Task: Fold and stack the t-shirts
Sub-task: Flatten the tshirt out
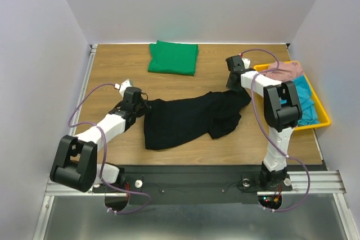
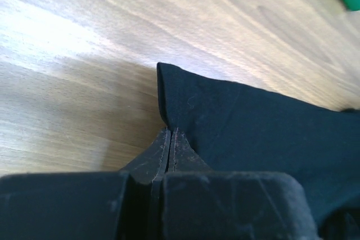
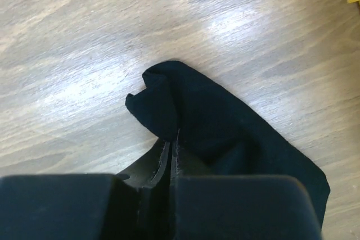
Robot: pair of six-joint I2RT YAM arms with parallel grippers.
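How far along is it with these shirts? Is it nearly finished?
About halfway, it seems. Done: the green t-shirt lies folded at the far edge of the table. In hand: the black t-shirt lies rumpled mid-table, with the left gripper and right gripper each shut on one end. To do: folding it and stacking it with the green one. More cloth in the yellow bin may also need doing.
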